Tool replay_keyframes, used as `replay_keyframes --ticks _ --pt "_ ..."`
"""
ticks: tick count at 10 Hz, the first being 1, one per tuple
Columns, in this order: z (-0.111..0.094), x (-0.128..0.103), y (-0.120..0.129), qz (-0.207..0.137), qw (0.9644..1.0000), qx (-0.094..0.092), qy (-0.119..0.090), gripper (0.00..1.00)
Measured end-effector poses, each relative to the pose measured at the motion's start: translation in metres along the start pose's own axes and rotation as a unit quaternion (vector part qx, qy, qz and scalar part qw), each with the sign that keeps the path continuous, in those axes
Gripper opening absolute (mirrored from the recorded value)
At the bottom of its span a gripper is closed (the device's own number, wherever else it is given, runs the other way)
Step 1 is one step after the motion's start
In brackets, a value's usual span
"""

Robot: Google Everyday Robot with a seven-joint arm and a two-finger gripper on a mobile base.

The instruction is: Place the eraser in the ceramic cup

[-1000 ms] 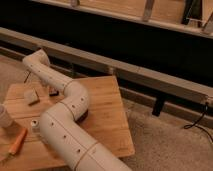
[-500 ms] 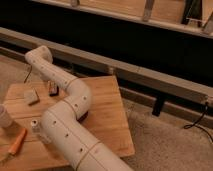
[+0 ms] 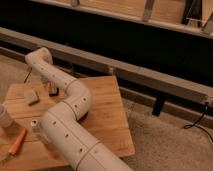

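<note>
Camera view, angled down onto light wooden table (image 3: 107,105). Step in hand, judged: approach for pickup, nothing lifted yet. Pale beige rectangular block eraser (image 3: 31,96) lying flat on table, toward its 10 o'clock corner, free of any hold. Two-finger gripper (image 3: 52,90) at end of white segmented tubular arm (image 3: 75,102), low over table, above small dark object lying just beside eraser at its 3 o'clock, apparently apart from it. Parted or closed: cannot tell. Plain white smooth-walled ceramic cup (image 3: 3,118) at left edge of frame, partly cut off, at 7 o'clock of eraser, near but apart. Small clear bottle (image 3: 35,126) at 6 o'clock of eraser. Orange stick-like object (image 3: 18,142) further out toward 7 o'clock, near front edge of table.

Long axis of eraser: seemingly about 11-to-5 o'clock across table, slightly skewed to table edges, hard to fix firmly. Both ends alike, so no real pointing end.

Next move, judged: shift toward 9 o'clock to centre over eraser, turn wrist for a grip across short side, descend, close, lift. Then carry toward 7 o'clock, stop over cup mouth, release. Risks, judged: nudging eraser sideways on descent, clipping bottle on the way to cup.
</note>
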Motion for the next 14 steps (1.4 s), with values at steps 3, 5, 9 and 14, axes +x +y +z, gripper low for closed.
replay_keyframes --ticks 3,5,9,14 --pt "0.011 0.005 0.004 -0.003 1.0 0.001 0.008 0.65" --pt "0.018 0.008 0.006 -0.005 0.9999 0.001 0.013 0.65" --pt "0.033 0.015 0.011 -0.01 0.9997 0.003 0.024 0.65" --pt "-0.009 0.016 -0.011 0.007 0.9991 0.027 0.032 0.3"
